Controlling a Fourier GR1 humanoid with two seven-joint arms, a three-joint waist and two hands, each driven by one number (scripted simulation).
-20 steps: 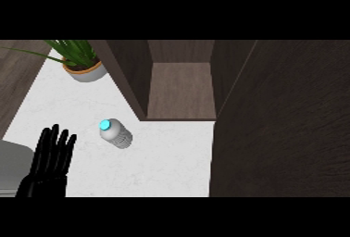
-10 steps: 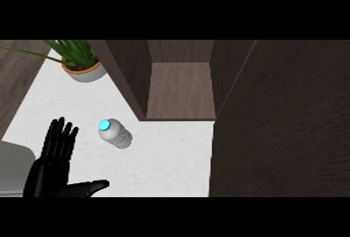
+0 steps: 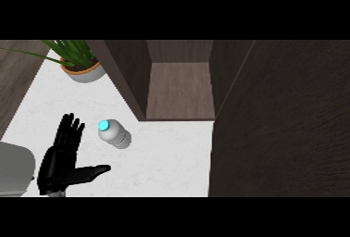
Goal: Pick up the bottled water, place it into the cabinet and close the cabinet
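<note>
- Step in hand: the approach for the pick. The bottled water is not yet held.
- The left robot hand sits near the desk's left edge. Its fingers are straight and its thumb is spread toward the bottle. It holds nothing and is close beside the bottle without touching it.
- The bottled water rests on the desk, just off the cabinet's front-left corner. The cabinet door is open.
- The right robot hand is not in view.
- Judgement on the next move: shift the hand right until the bottle sits between thumb and fingers, then curl round its body before lifting.

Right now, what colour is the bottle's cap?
Light blue: the cap on the clear bottled water shows best in the head view.
</note>
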